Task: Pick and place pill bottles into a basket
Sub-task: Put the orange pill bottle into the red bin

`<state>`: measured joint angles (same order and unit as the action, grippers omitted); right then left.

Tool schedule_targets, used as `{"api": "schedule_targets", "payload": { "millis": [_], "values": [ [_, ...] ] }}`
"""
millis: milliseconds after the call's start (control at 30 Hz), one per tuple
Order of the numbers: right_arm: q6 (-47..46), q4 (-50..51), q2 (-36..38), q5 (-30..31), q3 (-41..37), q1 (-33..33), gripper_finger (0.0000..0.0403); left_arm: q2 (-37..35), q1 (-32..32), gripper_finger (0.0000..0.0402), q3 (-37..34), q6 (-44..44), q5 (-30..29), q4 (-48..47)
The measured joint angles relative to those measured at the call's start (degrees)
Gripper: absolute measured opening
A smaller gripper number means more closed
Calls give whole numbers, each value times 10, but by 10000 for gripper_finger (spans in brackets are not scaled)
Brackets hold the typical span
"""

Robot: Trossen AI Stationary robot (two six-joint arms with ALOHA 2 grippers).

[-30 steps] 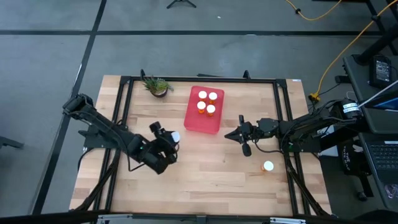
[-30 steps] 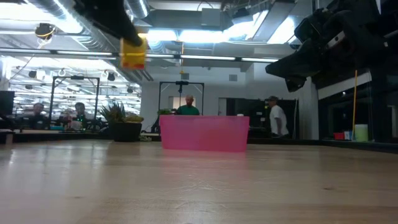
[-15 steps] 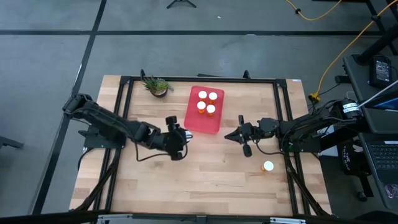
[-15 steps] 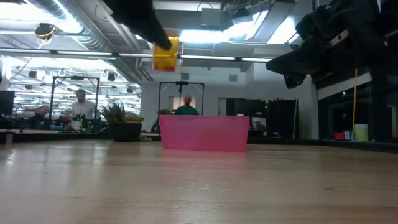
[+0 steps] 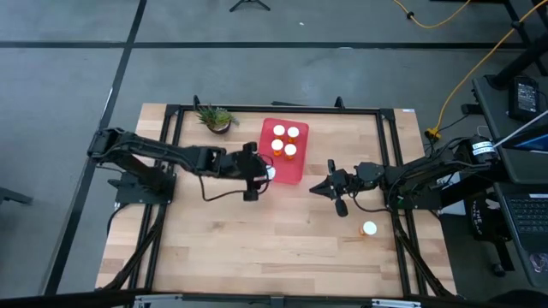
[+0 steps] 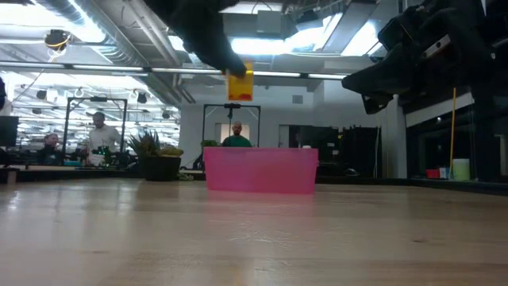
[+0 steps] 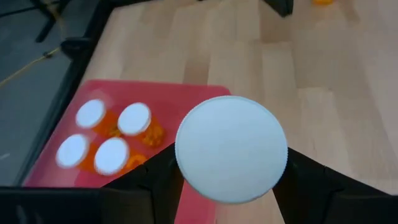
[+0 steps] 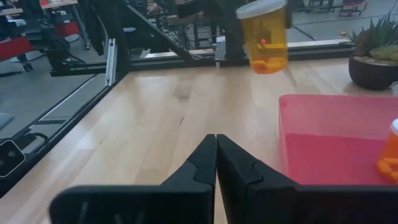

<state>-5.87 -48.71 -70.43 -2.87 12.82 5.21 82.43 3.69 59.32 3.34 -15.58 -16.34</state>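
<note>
My left gripper (image 5: 264, 174) is shut on an orange pill bottle with a white cap (image 7: 231, 149), high over the near edge of the red tray (image 5: 289, 174). The bottle also shows in the low view (image 6: 240, 85) and the right wrist view (image 8: 264, 38). Several capped bottles (image 5: 285, 141) stand in the tray's far half. One more bottle (image 5: 368, 229) lies on the table at the right. My right gripper (image 5: 318, 188) is shut and empty, right of the tray. My left gripper pinches the bottle's upper end, at the white cap (image 7: 184, 164), between its two fingers (image 7: 152, 186), one on each side. The fingers come from above, slanting from the table's left. The bottle hangs upright below them, lifted clear above the tray.
A small potted plant (image 5: 216, 118) stands at the far edge, left of the tray. A black frame (image 5: 274, 109) runs around the table top. Bare wood lies near the front edge. People show in the room beyond the table.
My left gripper has carried the bottle toward the table's right and far edges, from the middle left of the table to above the tray's near edge. The bottle has stayed upright and lifted clear.
</note>
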Motion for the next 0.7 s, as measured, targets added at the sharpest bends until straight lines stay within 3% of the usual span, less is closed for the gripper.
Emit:
{"api": "schedule_targets", "payload": {
  "millis": [367, 700],
  "values": [
    [6, 1, 0, 2, 0, 0, 16, 0, -130, 207, -106, 24, 157, 187],
    [2, 1, 0, 2, 0, 0, 16, 7, -171, 207, -165, 20, 169, 293]
  ]
}}
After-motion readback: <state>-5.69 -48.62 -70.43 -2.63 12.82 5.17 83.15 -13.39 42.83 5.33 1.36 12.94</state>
